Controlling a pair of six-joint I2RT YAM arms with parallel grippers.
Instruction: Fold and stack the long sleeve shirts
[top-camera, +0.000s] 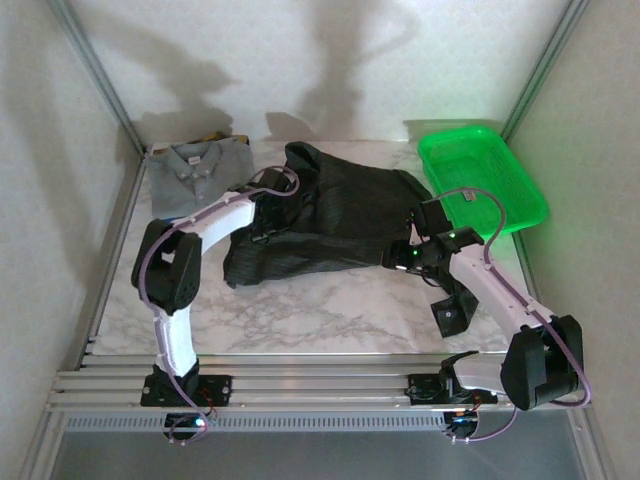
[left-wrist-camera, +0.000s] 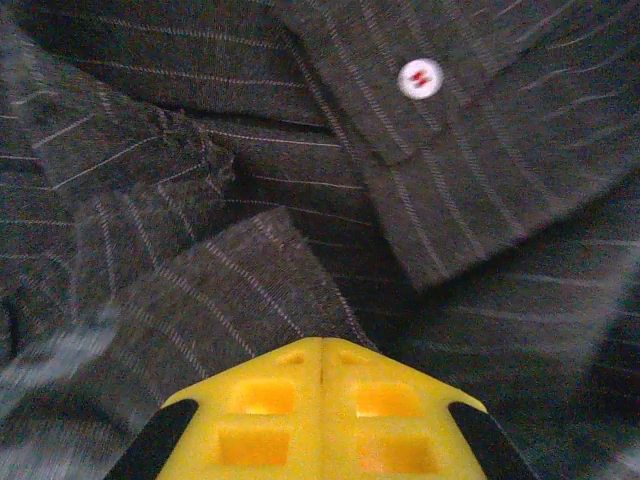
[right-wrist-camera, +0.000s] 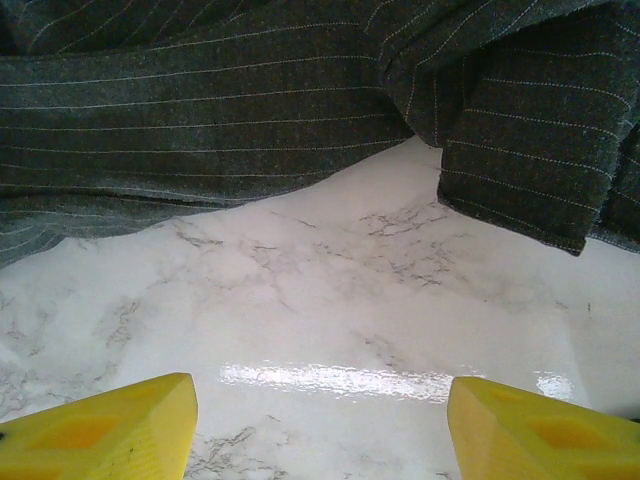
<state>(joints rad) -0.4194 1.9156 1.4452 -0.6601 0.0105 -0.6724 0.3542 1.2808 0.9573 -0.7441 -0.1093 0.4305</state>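
From above, the dark striped shirt (top-camera: 330, 215) lies rumpled across the middle of the marble desk (top-camera: 300, 320), not yet folded. The grey-blue shirt (top-camera: 200, 165) sits folded flat in the far left corner, and the green basket (top-camera: 480, 180) stands at the far right. The left claw (top-camera: 268, 222) is down on the left part of the dark striped shirt, and the right claw (top-camera: 392, 258) hovers just beside its right edge. In the left wrist view, the yellow fingers (left-wrist-camera: 260, 410) of the left claw (left-wrist-camera: 320, 345) are pressed fully together, their tips against a raised fold of the pinstriped cloth. Whether a pinch of fabric sits between them I cannot tell. Beyond them lies what looks like a cuff (left-wrist-camera: 450, 180) with a white button (left-wrist-camera: 420, 78). In the right wrist view, the right claw (right-wrist-camera: 320, 400) stands with its fingers wide apart over bare desk, holding nothing, with the shirt's edge just ahead. The cloth looks light, soft and limp, so it should drape and slide on the glossy marble rather than keep a shape. A firm pinch at a doubled edge, such as a hem, shoulder seam or cuff, seems the surest hold, with one claw on each side to spread it flat.
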